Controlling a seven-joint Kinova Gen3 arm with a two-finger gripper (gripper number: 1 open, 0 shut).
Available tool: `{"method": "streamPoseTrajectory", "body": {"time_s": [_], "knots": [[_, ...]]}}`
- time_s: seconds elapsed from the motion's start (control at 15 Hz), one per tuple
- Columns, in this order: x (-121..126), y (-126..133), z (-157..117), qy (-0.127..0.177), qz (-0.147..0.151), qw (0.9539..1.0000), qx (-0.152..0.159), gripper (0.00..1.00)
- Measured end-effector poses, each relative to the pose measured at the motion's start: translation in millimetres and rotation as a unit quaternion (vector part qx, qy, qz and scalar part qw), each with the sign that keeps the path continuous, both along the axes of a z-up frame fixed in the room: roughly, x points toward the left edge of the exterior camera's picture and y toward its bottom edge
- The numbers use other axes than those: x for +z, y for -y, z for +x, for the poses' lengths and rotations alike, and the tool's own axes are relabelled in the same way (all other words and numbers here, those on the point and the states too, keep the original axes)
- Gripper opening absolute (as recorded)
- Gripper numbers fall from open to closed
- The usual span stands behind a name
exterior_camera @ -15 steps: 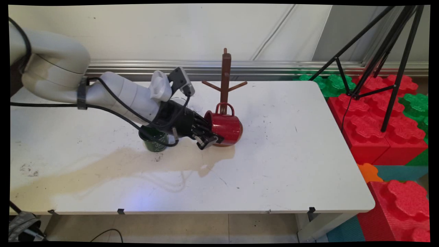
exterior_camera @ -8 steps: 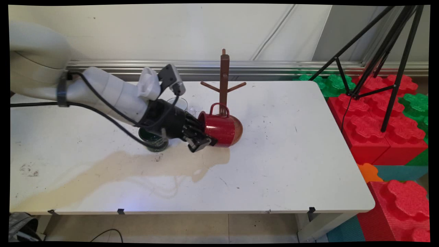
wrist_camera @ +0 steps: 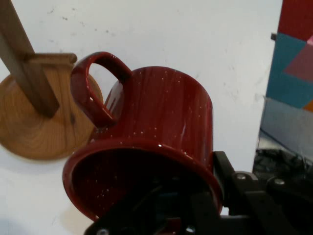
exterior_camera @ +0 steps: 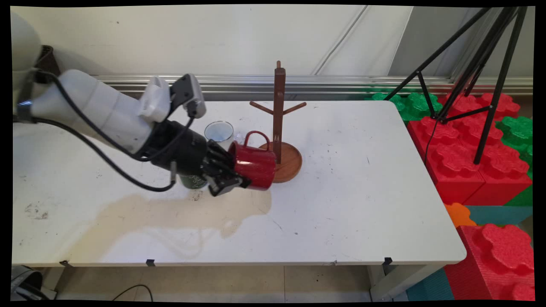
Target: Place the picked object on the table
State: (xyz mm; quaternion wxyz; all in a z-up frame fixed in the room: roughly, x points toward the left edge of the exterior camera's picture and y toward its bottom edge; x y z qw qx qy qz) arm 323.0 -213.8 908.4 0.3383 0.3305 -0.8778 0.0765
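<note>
The main view is looking down across the white table (exterior_camera: 341,213) toward the wall at twelve o'clock; the hand view is sitting close, sharing the red mug (exterior_camera: 254,164) (wrist_camera: 161,132) and wooden stand (exterior_camera: 279,128) (wrist_camera: 29,88).

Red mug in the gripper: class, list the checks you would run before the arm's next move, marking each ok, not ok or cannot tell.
1. Gripper shut on the red mug, one finger inside the rim: ok.
2. Mug on its side, mouth toward the arm, handle up: ok.
3. Mug apart from the wooden mug tree: ok, its post stands beside the handle.
4. Mug lifted off the table: cannot tell.
5. White mug behind the gripper, upright: ok.
6. Green mug, mostly hidden under the wrist, untouched: cannot tell.
</note>
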Motion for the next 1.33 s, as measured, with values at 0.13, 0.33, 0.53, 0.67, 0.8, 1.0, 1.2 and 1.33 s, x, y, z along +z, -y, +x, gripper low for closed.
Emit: {"method": "streamPoseTrajectory", "body": {"time_s": [0.13,0.33,0.53,0.67,0.8,1.0,1.2,1.33], "knots": [[8,-5,5,0.016,0.001,0.9998,-0.009,0.0],[19,-10,12,0.041,0.001,0.9988,-0.025,0.0],[27,-12,18,0.07,0.002,0.9965,-0.046,0.0],[31,-14,25,0.096,0.004,0.993,-0.068,0.0],[33,-14,31,0.12,0.007,0.9889,-0.087,0.0],[34,-13,35,0.147,0.011,0.9829,-0.11,0.0],[31,-10,37,0.175,0.014,0.9766,-0.124,0.0],[26,-7,37,0.199,0.018,0.9709,-0.132,0.0]]}}
